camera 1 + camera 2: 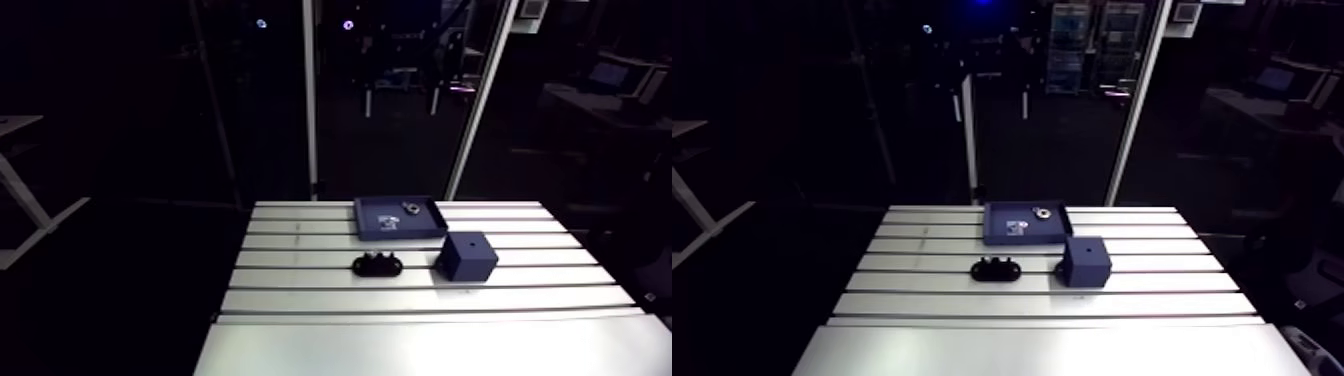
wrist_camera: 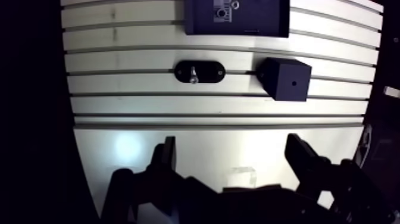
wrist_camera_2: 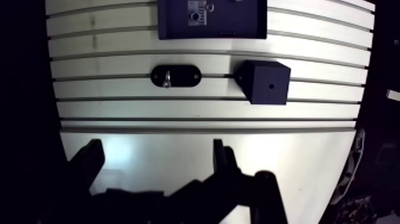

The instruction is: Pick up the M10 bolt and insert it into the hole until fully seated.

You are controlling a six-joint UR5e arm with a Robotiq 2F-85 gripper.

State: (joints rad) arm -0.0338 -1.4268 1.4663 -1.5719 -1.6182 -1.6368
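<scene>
The white label (image 2: 221, 11) in the blue tray (image 2: 262, 22) is too small to read.

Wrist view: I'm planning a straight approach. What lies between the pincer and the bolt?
Only bare slotted table separates the open pincer from the bolt in its black holder, as the wrist view shows.

End effector (image 2: 232, 146) black, matte; two blocky angular fingers (image 2: 165, 159), flat inner faces, dark linkage body behind.
</scene>
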